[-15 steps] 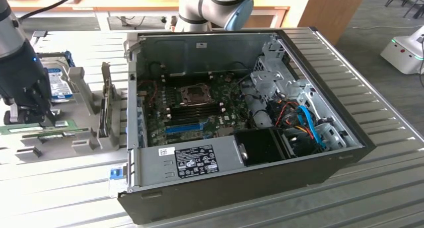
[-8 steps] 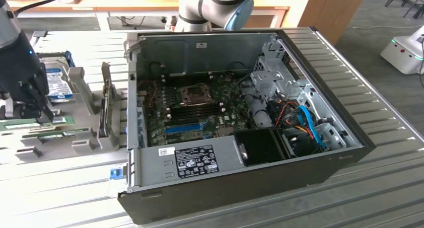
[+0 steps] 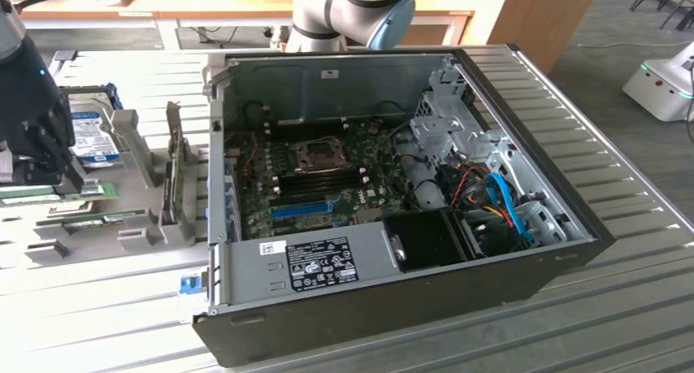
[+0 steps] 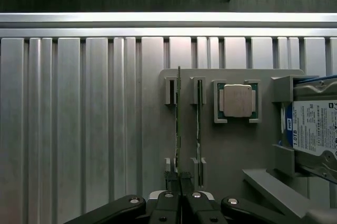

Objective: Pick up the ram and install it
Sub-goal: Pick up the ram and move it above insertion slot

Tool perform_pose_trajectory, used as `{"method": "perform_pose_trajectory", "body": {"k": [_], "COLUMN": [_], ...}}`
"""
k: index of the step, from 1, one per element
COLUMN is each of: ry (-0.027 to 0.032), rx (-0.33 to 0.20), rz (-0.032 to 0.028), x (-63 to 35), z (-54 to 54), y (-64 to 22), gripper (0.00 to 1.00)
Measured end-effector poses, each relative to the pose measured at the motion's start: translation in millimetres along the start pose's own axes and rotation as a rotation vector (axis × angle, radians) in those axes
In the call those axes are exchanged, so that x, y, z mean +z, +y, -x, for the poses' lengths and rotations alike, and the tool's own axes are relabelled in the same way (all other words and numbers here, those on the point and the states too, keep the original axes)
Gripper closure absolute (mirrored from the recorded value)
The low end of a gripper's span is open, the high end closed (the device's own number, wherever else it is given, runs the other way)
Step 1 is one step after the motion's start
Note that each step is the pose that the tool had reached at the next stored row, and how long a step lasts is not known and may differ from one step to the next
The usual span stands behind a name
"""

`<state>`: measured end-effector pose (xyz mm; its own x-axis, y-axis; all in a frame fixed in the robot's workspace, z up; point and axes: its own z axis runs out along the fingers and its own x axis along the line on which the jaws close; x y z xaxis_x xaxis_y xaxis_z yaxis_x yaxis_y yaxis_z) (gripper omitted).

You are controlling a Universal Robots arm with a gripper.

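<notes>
In the wrist view two rams are on edge, one in a slot of a grey holder tray (image 4: 231,150), one lifted out of its slot. My gripper (image 4: 178,177) is shut on the near end of one ram (image 4: 179,119), which reaches a little past its empty holder at the far end. The other ram (image 4: 199,124) sits beside it in its own slot. In the exterior view the gripper (image 3: 49,178) hangs over the tray at the exterior view's left, holding a green ram (image 3: 76,191). A second stick (image 3: 103,220) lies nearer the front.
An open computer case (image 3: 521,275) stands in the middle of the ribbed metal table (image 3: 607,324), motherboard (image 3: 325,174) exposed. On the tray are a processor (image 4: 238,100) and a silver hard drive with a blue label (image 4: 316,129). A white machine (image 3: 661,84) stands at the far right.
</notes>
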<state>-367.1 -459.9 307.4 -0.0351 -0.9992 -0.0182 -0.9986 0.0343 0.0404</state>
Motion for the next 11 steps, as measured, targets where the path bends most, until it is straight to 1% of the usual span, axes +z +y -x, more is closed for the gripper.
{"method": "perform_pose_trajectory", "body": {"k": [11], "ry": [0.0000], "rx": [0.000], "rz": [0.0000], "x": [-17.9], "z": [0.3], "y": [0.6], "gripper": [0.88]}}
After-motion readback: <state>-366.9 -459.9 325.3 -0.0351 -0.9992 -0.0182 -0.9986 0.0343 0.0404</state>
